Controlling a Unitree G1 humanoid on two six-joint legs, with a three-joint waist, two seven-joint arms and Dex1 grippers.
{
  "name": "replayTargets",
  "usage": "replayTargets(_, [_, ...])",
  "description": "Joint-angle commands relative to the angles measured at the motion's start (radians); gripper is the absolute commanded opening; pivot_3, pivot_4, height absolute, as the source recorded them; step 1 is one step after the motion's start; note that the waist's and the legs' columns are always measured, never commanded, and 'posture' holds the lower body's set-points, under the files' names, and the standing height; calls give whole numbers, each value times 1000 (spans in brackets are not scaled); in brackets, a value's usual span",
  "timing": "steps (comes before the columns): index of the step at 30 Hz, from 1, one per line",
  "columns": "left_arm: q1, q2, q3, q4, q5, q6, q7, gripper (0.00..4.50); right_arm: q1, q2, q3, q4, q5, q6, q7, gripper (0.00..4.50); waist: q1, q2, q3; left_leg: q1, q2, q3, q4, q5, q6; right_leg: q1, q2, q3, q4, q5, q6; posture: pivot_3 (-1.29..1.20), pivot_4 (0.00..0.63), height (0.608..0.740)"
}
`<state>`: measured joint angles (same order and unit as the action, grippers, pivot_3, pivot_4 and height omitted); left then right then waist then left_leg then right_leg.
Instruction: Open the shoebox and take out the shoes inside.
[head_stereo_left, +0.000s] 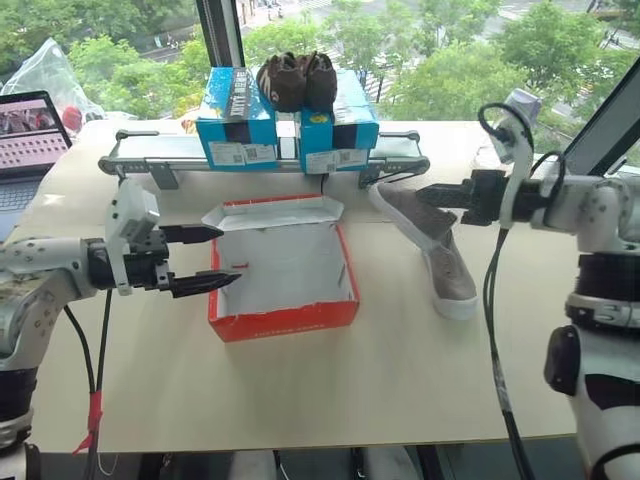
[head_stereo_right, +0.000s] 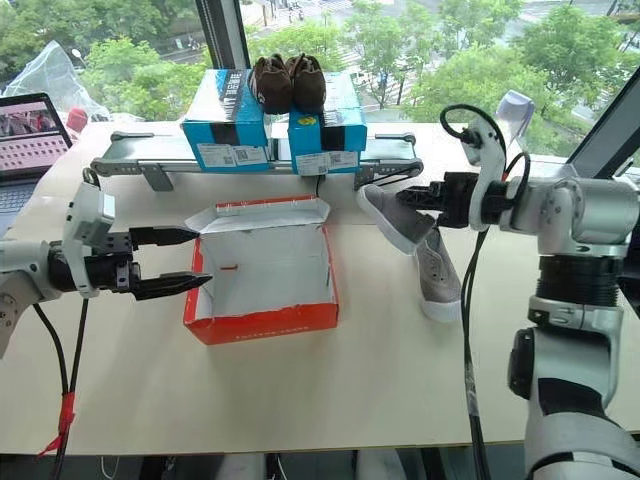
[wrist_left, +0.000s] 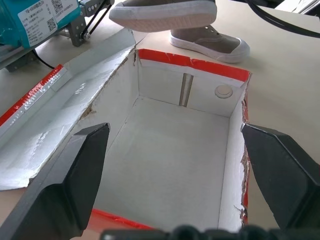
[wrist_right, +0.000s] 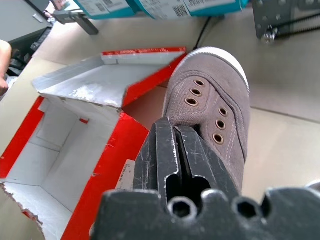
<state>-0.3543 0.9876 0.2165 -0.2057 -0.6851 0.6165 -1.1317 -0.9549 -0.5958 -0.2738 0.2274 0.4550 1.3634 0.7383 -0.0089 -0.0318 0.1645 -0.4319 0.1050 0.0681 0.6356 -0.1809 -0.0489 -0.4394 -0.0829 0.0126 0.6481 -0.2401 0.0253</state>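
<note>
The red shoebox (head_stereo_left: 283, 300) is sitting open on the table (head_stereo_left: 380, 380), its pale inside bare and its lid (head_stereo_left: 272, 212) folded back on the far side. The left gripper (head_stereo_left: 215, 258) is hovering at the box's left wall with its two black fingers spread wide apart, grasping nothing. To the right of the box, one grey shoe (head_stereo_left: 452, 272) is lying flat on the table, sole down. The right gripper (head_stereo_left: 428, 195) is clenching the second grey shoe (head_stereo_left: 408, 212) by its tongue, holding it off the table, tilted, above the lying shoe's far end. Farther back, a metal rail (head_stereo_left: 150, 157) is running across the table, carrying two blue boxes (head_stereo_left: 237, 120). A dark brown pair of shoes (head_stereo_left: 297, 80) is resting on top of them. A laptop (head_stereo_left: 30, 140) is standing at the far left.
</note>
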Motion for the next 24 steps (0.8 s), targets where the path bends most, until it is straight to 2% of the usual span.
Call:
replayTargets(1, [-9, 5, 22, -11, 5, -20, -9, 4500, 35, 6, -77, -73, 23, 39, -80, 15, 3, 0, 0, 0, 0, 0, 0, 0, 0, 0, 0, 0, 0, 0, 0, 0, 150, 740])
replayTargets(13, [-3, 16, 33, 4, 20, -25, -28, 4500, 164, -71, -59, -246, 80, 142, -107, 15, -2, 0, 0, 0, 0, -1, 0, 0, 0, 0, 1, 1, 0, 0, 0, 0, 150, 740])
replayTargets(19, [-13, 10, 20, 12, 28, -32, -30, 4500, 216, -43, -33, -300, 96, 158, -137, 15, -3, 0, 0, 0, 0, -1, 1, 0, 0, 0, 2, 2, 0, 0, 0, 0, 150, 740])
replayTargets(24, [-27, 10, 16, 20, 33, -31, -33, 4500, 229, -3, -12, -313, 97, 148, -167, 1532, -3, 0, 0, 0, 0, -3, 1, 0, 0, 2, 4, 5, 0, 0, 0, 0, 150, 740])
